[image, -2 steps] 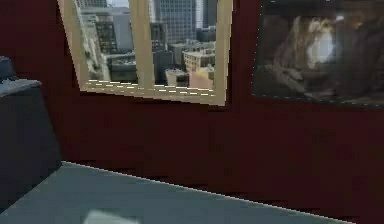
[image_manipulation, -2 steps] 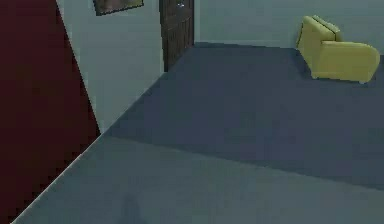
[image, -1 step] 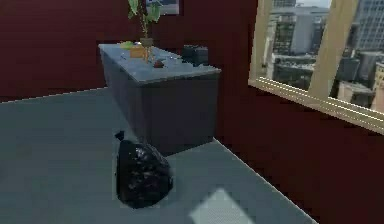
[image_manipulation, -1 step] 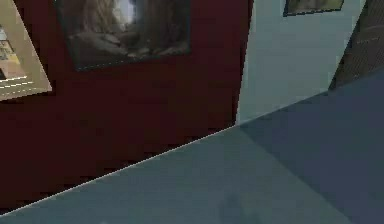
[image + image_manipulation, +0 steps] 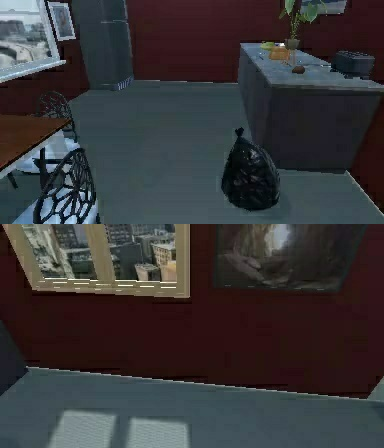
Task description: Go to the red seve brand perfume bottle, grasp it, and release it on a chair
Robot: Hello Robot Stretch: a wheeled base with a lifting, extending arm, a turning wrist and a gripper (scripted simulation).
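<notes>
Beyond the black bin bag (image 5: 250,172), the counter (image 5: 300,120) bears small items (image 5: 275,50); search step, I judge: drive closer. Gripper state: cannot tell.

A home kitchen-diner, shown by fridge (image 5: 103,42), toaster (image 5: 352,64) on counter (image 5: 300,125), wooden table (image 5: 18,135) and wire chairs (image 5: 68,190).

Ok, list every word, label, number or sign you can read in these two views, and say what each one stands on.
No text here is readable.
Framed picture on the wall by the window: too small to show any print.
Large painting on the red wall: no lettering can be made out.
Small things on the counter: any labels are too small to read.
Black bag on the floor: no marking can be made out.
</notes>
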